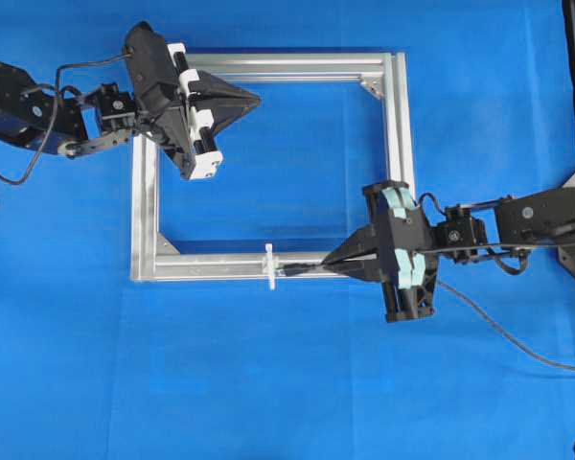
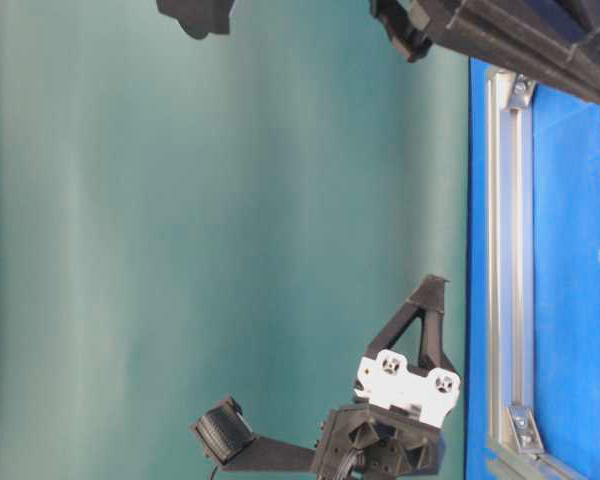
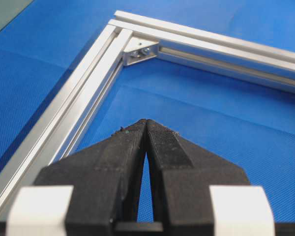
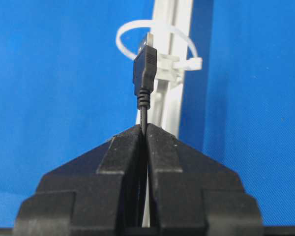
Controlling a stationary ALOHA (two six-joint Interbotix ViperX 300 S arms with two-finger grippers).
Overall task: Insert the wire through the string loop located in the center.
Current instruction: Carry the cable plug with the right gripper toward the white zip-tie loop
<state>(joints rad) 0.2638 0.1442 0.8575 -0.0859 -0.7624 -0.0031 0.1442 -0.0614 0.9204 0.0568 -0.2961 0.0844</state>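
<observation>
The wire (image 1: 307,268) is a thin black cable with a dark plug (image 4: 145,71). My right gripper (image 4: 143,129) is shut on it just behind the plug. The string loop (image 4: 187,39), a white tie, stands on the near bar of the silver frame (image 1: 393,125). In the overhead view the plug points left along that bar, its tip just right of the string loop (image 1: 268,265). In the right wrist view the tip lines up with the loop's opening; I cannot tell whether it has entered. My left gripper (image 3: 146,122) is shut on nothing and hovers over the frame's far left corner.
The rest of the wire (image 1: 503,335) trails off to the right over the blue cloth. A corner bracket (image 3: 140,50) sits ahead of the left gripper. Both arms' bodies hang above the frame's left and right sides.
</observation>
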